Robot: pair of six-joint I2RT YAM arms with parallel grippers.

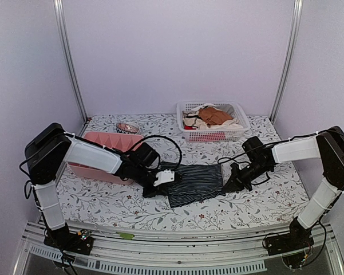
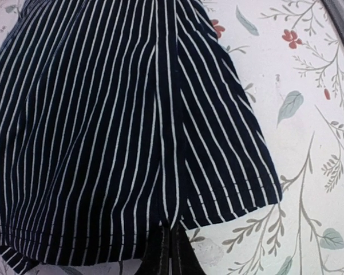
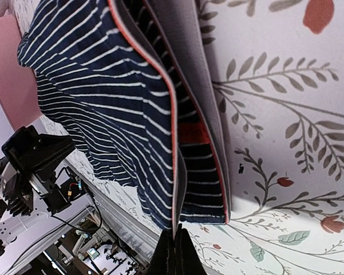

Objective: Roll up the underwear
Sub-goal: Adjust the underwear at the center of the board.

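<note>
– Just nearer than the white basket (image 1: pixel 213 136), the underwear (image 1: pixel 196 182) lies spread on the flowered surface (image 1: pixel 263 200). How will it handle?
– Light, limp, thin striped fabric; likely to sag and slide. Left pincer (image 2: pixel 170 255) is pressed together on the hem (image 2: pixel 229 200), right pincer (image 3: pixel 175 252) on the grey, red-edged waistband (image 3: pixel 183 86). Grip those firmer edges. Beyond, the basket's plastic lattice looks rigid, with crumpled orange and cream cloth (image 1: pixel 216 116) inside.

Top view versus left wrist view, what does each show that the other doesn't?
Only the top view: basket, pink tray, right tool at the right edge of the underwear. Only the left wrist: hem stitching up close, left tool shut on the hem. Both: underwear and floral table.
</note>
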